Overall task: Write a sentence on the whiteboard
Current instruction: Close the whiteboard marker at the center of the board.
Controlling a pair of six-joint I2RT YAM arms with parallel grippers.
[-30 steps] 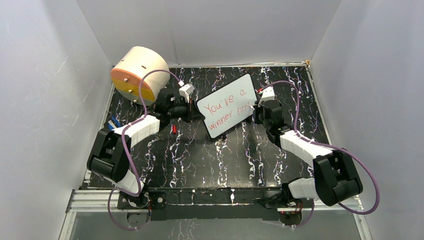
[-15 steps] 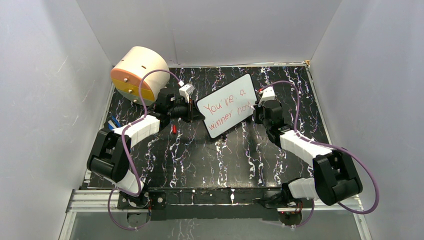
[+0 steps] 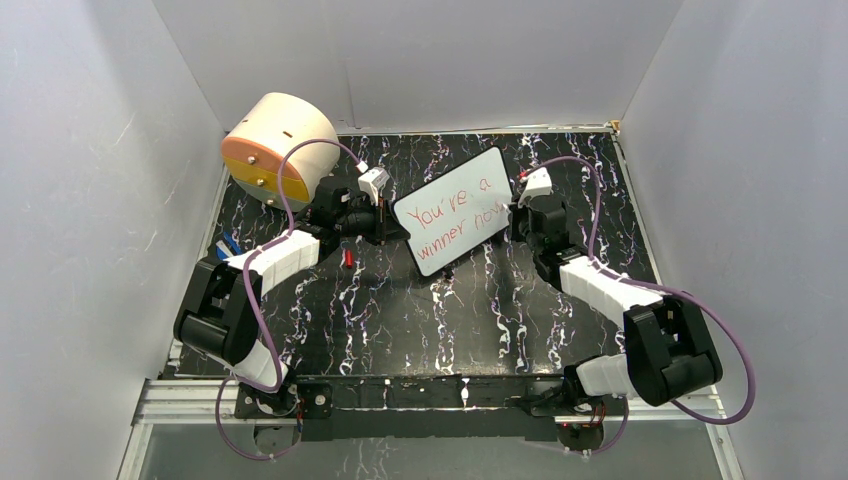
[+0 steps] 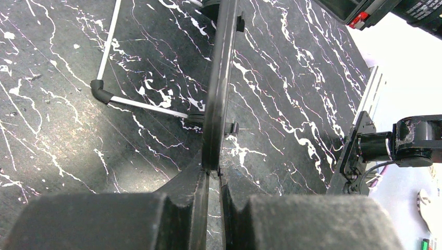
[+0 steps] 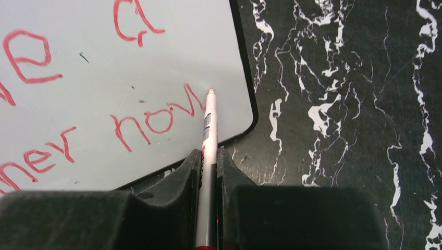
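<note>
We see the whiteboard (image 5: 104, 52) as smooth, faintly glossy white with a dark plastic rim. The tabletop (image 5: 339, 130) is black, marble-patterned, with a slight sheen. The right gripper (image 5: 208, 156) looks like matt, grainy black plastic, the marker (image 5: 209, 125) smooth plastic, the drum (image 3: 290, 125) matt beige.

White whiteboard (image 3: 456, 203), red sentence (image 3: 437, 213), black table (image 3: 400, 310) veined white, beige drum (image 3: 288, 124).

A lab test cell — white walls (image 3: 80, 200), black marbled table (image 3: 400, 310).
</note>
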